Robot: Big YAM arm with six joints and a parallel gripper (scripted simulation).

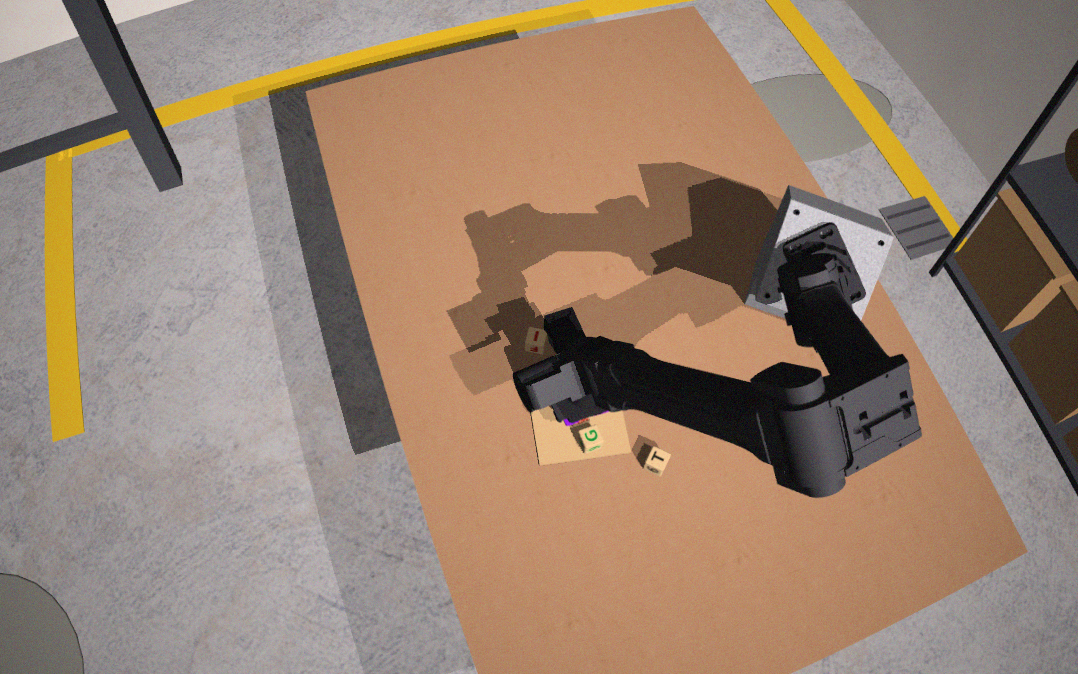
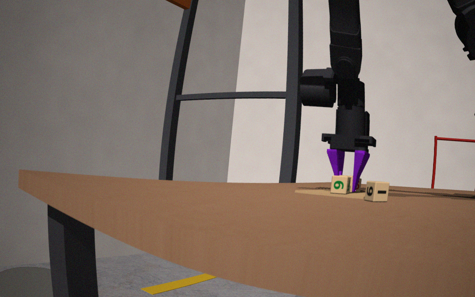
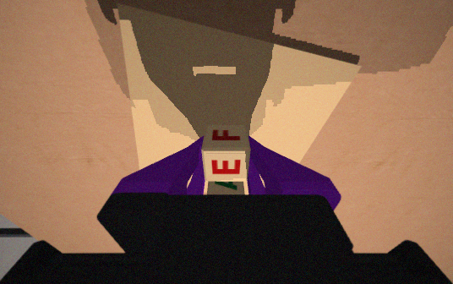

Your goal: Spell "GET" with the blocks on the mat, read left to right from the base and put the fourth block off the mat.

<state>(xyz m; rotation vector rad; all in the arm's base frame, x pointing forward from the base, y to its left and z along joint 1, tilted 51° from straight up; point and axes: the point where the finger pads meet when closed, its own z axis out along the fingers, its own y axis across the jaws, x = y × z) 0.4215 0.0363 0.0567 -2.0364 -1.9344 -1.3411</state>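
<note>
On the mat (image 1: 560, 449) (image 2: 311, 192) (image 3: 313, 114), the end effector (image 2: 347, 182) (image 3: 226, 142) grips the E block (image 3: 226, 166) between purple fingertips, with the G block (image 1: 590, 438) (image 2: 339, 184) near it. Off the mat, the T block (image 1: 655, 460) (image 2: 376, 191) sits on the desk (image 1: 715, 548) (image 2: 209, 224).

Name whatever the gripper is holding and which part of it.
The E block, held by two opposite sides between the purple fingers, lettered E face up between them.
</note>
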